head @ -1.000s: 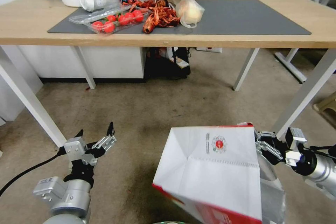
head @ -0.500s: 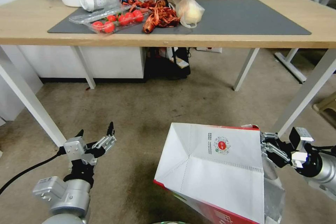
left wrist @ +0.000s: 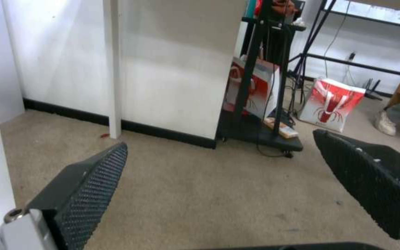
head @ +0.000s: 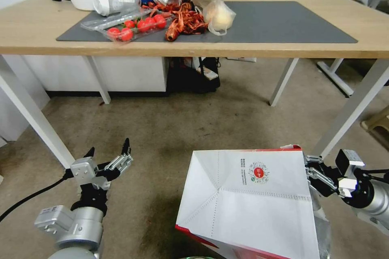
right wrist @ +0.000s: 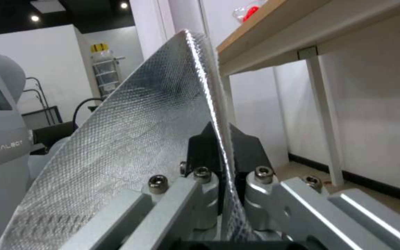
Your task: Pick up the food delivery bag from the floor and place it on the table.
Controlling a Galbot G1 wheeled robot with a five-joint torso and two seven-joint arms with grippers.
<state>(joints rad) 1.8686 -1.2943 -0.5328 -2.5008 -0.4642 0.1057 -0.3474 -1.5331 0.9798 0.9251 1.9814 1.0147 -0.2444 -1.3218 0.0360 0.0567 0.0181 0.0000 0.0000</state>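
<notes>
Right tool (head: 310,172) is pinching the foil-lined rim of the large white paper delivery bag (head: 247,202), tilted above the mottled floor (head: 182,129); left tool (head: 108,154) is hovering wide apart; light-wood counter (head: 24,28) is standing beyond.

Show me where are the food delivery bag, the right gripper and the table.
food delivery bag (head: 251,206): head view, white front panel.
right gripper (right wrist: 222,152): right wrist view, between the fingertips clamping the bag's edge.
table (head: 24,28): head view, bare wood top.

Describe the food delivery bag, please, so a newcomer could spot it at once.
Look below the light-wood table, low over the floor. The food delivery bag hangs tilted, clamped at its edge by the right gripper. It alone is big and white, with red sides and a round red logo.
</notes>
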